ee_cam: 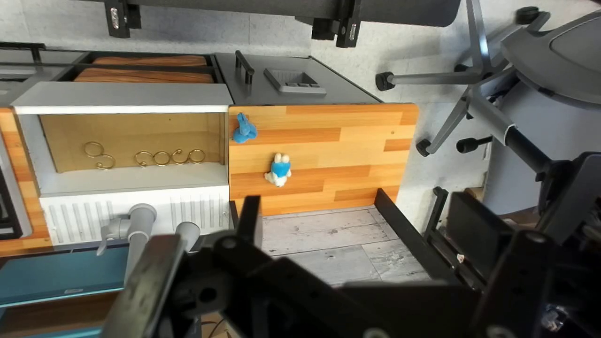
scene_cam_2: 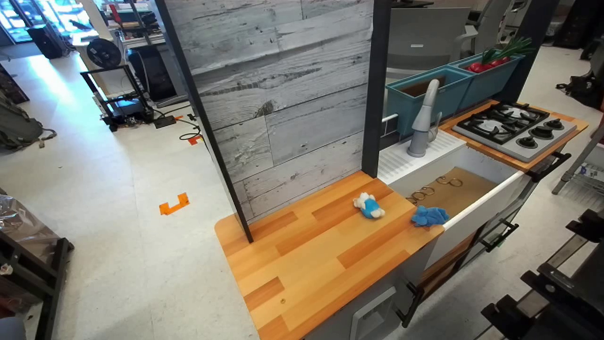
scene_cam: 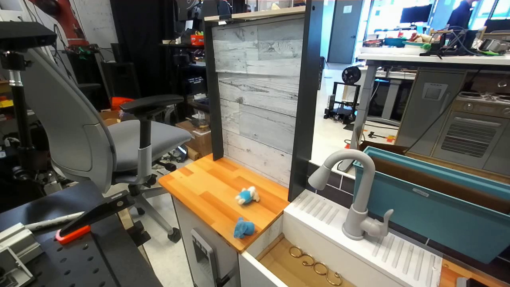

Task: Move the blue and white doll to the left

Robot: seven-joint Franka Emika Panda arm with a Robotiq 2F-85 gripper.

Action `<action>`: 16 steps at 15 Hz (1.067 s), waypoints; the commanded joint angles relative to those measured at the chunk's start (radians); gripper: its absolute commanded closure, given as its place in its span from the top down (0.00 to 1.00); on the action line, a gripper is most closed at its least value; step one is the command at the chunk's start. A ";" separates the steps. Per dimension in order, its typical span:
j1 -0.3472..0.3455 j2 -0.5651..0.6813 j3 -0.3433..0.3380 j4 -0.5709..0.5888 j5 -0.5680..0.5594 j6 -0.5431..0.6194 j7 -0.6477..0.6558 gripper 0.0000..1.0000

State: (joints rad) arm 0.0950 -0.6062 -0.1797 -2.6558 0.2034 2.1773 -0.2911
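The blue and white doll (scene_cam: pixel 247 196) lies on the wooden counter (scene_cam: pixel 199 179), near the panelled back wall and the sink end. It also shows in an exterior view (scene_cam_2: pixel 369 206) and in the wrist view (ee_cam: pixel 281 170). A solid blue toy (scene_cam: pixel 243 228) sits apart from it, by the counter's front corner at the sink; it also shows in the wrist view (ee_cam: pixel 244 129). My gripper (ee_cam: pixel 359 209) shows only in the wrist view, with its dark fingers wide apart and nothing between them. It is well away from the doll, which touches neither finger.
A white sink (ee_cam: pixel 122 110) with gold rings inside adjoins the counter. A grey faucet (scene_cam: pixel 360 195) rises behind it. The grey wood-panel wall (scene_cam_2: pixel 283 94) with black posts stands along the counter's back edge. A teal planter (scene_cam: pixel 430 207) and a stove (scene_cam_2: pixel 514 130) lie beyond.
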 commanded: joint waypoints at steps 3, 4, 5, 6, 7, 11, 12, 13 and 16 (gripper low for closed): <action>-0.015 0.001 0.013 0.002 0.009 -0.005 -0.007 1.00; -0.012 0.028 0.035 0.011 0.002 0.006 0.020 1.00; -0.006 0.049 0.043 0.016 0.002 0.012 0.022 1.00; 0.004 0.081 0.051 0.019 0.018 0.040 0.031 1.00; 0.006 0.111 0.060 0.022 0.017 0.054 0.034 1.00; 0.014 0.327 0.111 0.055 0.010 0.171 0.052 1.00; 0.019 0.396 0.124 0.072 0.014 0.205 0.051 1.00; 0.018 0.459 0.134 0.088 0.017 0.237 0.046 1.00; 0.014 0.651 0.174 0.154 0.017 0.328 0.034 1.00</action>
State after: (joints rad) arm 0.1006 -0.1476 -0.0333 -2.5971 0.2034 2.4322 -0.2547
